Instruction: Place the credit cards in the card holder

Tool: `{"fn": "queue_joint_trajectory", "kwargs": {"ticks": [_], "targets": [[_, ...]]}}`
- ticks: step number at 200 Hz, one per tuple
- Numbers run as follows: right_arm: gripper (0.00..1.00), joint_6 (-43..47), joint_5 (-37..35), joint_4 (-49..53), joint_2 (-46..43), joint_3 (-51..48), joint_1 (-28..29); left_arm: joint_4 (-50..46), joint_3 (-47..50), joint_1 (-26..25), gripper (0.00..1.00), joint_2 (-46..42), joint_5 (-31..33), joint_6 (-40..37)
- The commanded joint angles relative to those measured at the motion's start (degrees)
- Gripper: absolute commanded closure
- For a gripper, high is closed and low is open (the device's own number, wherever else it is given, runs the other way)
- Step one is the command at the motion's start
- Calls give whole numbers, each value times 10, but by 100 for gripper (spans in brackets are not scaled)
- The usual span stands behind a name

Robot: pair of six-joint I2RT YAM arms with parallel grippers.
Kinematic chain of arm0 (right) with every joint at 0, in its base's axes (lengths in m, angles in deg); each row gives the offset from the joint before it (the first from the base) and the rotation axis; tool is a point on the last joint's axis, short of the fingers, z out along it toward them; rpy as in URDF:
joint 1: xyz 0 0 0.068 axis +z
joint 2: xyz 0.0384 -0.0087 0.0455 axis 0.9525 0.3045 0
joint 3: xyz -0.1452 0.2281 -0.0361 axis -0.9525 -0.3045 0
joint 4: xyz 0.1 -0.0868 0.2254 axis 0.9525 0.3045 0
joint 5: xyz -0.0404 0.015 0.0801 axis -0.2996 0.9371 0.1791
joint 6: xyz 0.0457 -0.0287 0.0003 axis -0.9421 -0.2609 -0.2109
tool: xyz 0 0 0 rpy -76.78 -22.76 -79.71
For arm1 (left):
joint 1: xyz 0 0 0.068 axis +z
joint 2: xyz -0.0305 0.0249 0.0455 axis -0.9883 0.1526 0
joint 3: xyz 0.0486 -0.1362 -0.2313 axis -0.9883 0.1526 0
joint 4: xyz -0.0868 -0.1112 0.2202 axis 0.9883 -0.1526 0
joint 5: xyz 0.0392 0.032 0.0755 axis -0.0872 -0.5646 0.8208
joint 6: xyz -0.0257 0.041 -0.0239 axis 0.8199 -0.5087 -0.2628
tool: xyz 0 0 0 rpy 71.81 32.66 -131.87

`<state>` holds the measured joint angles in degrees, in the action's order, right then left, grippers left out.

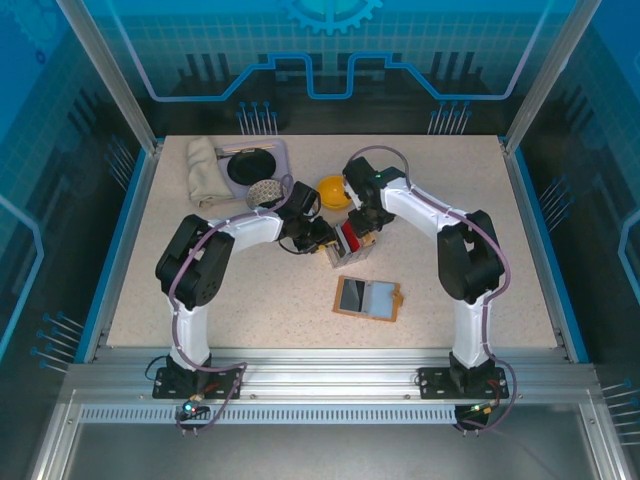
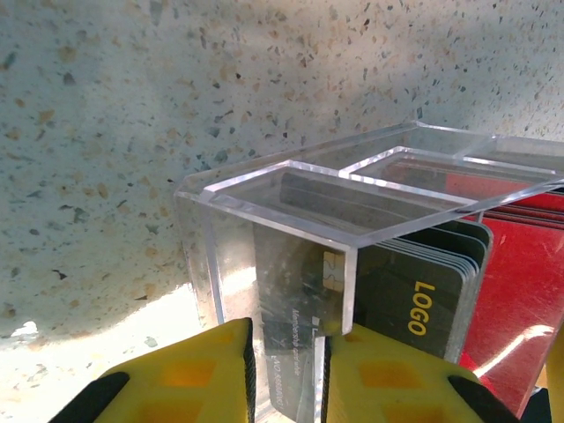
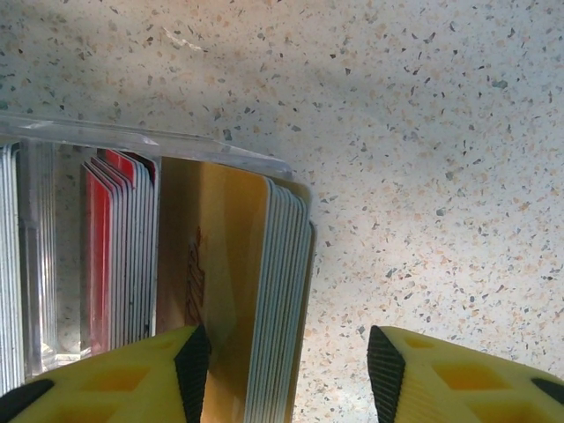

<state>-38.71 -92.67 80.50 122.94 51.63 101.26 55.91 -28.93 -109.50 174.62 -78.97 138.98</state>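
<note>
Checking hands first, says my spotter: what has each one got?

Me: My left gripper (image 2: 291, 352) is nearly closed, its pads pinching one wall of the clear tray (image 2: 291, 189) to steady it. My right gripper (image 3: 286, 344) is about half open and holds nothing. It straddles the upper edge of the yellow cards (image 3: 220, 264). One pad sits close against the stack's face, and the other is well apart from it.

Spotter: And where is everything?

Me: The yellow cards stand on edge in the tray's end slot, with the red cards (image 3: 99, 256) in the next slot and the black cards (image 2: 414, 300) beyond them. The card holder (image 1: 368, 298) lies open on the table (image 1: 250, 290), just nearer to me than the tray.

Spotter: How will a card handle?

Me: I'd judge it light, stiff and slick. It's a thin plastic sheet that won't crush but could slide out of a loose pinch. They're packed tightly, so several may lift together. I'd grip the exposed top edge with a pad flat on each face. The holder looks soft, so I expect it to shift when a card pushes into a pocket.
</note>
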Motion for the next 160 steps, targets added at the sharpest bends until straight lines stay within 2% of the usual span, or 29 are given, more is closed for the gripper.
{"fn": "queue_joint_trajectory", "kwargs": {"ticks": [1, 51, 87, 136, 160], "targets": [[50, 7, -26, 15, -23, 11, 3, -30, 10, 3, 76, 10, 2, -13], [52, 10, -39, 18, -27, 14, 8, -29, 12, 3, 76, 10, 1, -13], [57, 10, -38, 23, -29, 21, 10, -30, 13, 3, 76, 9, 1, -13], [57, 14, -45, 21, -31, 20, 12, -32, 11, 2, 76, 9, 1, -12], [62, 16, -35, 22, -29, 21, 11, -34, 11, 3, 76, 9, 2, -13]]}}
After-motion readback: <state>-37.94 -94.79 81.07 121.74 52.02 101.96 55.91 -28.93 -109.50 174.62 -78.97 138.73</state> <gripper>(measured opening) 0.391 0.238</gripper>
